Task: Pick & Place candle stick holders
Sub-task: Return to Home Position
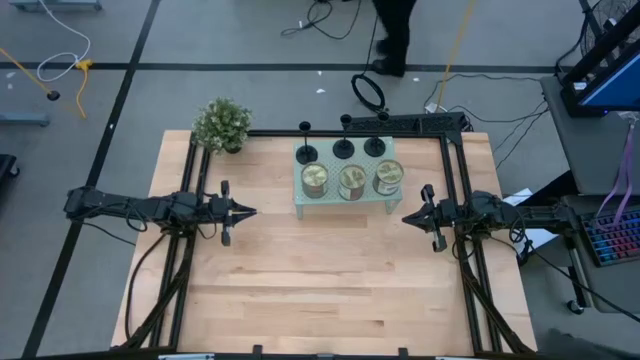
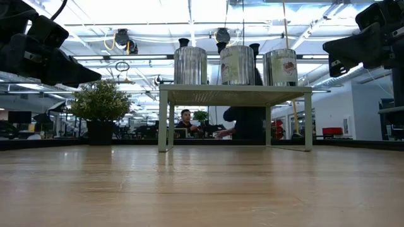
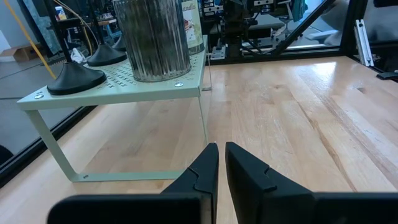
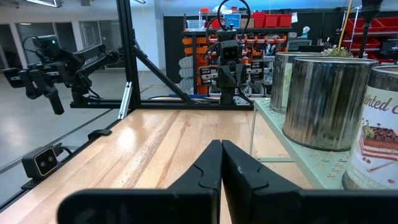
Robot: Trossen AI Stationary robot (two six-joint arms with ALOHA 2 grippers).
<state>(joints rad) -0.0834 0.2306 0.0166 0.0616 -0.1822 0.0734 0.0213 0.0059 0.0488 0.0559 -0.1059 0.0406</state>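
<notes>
Three black candle stick holders (image 1: pixel 306 152) (image 1: pixel 344 148) (image 1: pixel 376 146) stand by their disc bases along the far side of a pale green perforated rack (image 1: pixel 345 207). Three round tins (image 1: pixel 351 181) stand in front of them. In the left wrist view three holder bases (image 3: pixel 74 79) (image 3: pixel 107 56) show beside a tin (image 3: pixel 152 37). In the low view only the holders' tops (image 2: pixel 184 42) show behind the tins. My left gripper (image 1: pixel 248 212) is shut and empty, left of the rack. My right gripper (image 1: pixel 406 217) is shut and empty, right of it. Both hang above the table.
A potted plant (image 1: pixel 222 125) stands at the table's far left corner. Black frame rails (image 1: pixel 455 150) run along the table's sides and far edge. A person (image 1: pixel 395 35) stands beyond the far edge. Bare wood (image 1: pixel 330 290) lies between the rack and the near edge.
</notes>
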